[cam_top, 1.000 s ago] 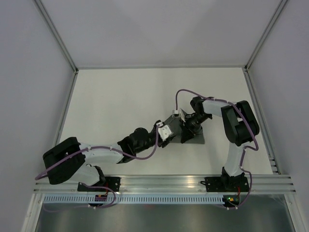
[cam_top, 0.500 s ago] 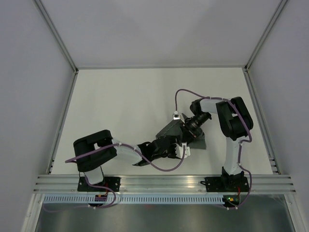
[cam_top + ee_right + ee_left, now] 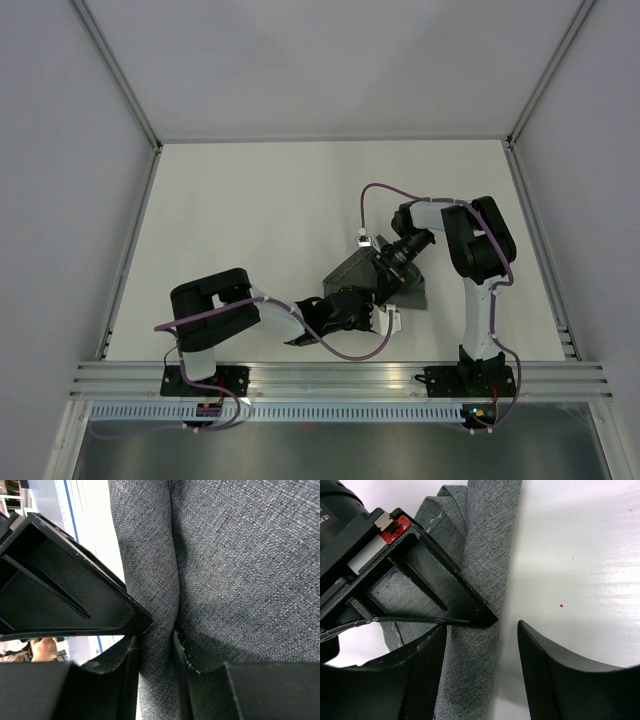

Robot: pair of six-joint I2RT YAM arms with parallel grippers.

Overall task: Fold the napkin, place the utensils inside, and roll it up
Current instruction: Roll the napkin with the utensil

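The right gripper (image 3: 156, 645) pinches a fold of the napkin (image 3: 485, 555), the left gripper (image 3: 481, 627) gapes open over it, so a hard pull could undo what looks like a loose roll.

The dark grey napkin (image 3: 348, 272) lay bunched on the white surface (image 3: 250, 200). Both arms bent inward, with the left pincer (image 3: 372, 303) and the right pincer (image 3: 388, 278) close together at the cloth.
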